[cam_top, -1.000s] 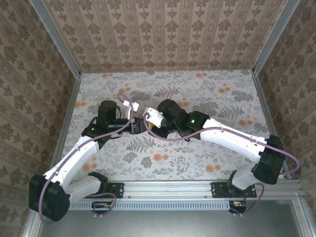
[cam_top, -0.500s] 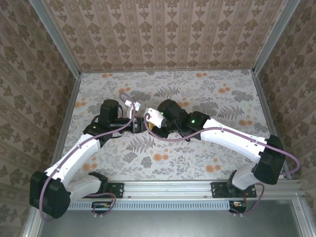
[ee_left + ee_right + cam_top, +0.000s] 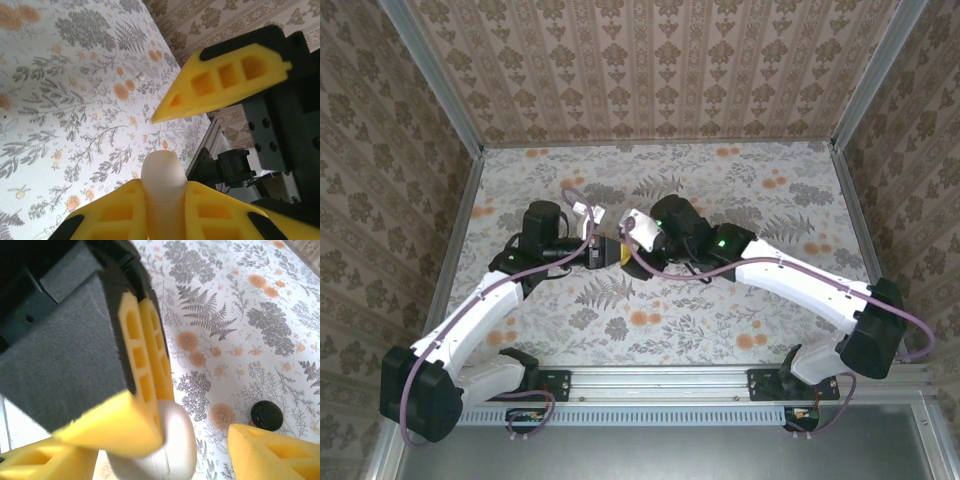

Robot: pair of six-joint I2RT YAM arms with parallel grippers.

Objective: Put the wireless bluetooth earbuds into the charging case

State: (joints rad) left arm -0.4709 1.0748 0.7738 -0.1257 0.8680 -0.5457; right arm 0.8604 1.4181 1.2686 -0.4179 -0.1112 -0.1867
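One small black round object lies on the tabletop [image 3: 240, 305]. Our left tool [image 3: 161, 192] clamps a white pebble-like object [image 3: 160, 170], its base cropped; our right tool [image 3: 165, 446] gapes.

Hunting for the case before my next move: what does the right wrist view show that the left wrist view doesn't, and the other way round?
Right wrist: the black round object lying on the floral table, close to one open jaw. Left wrist: the metal rail at the table's edge. Both: the left gripper, jaws shut on the white rounded object, with the right gripper open close by.
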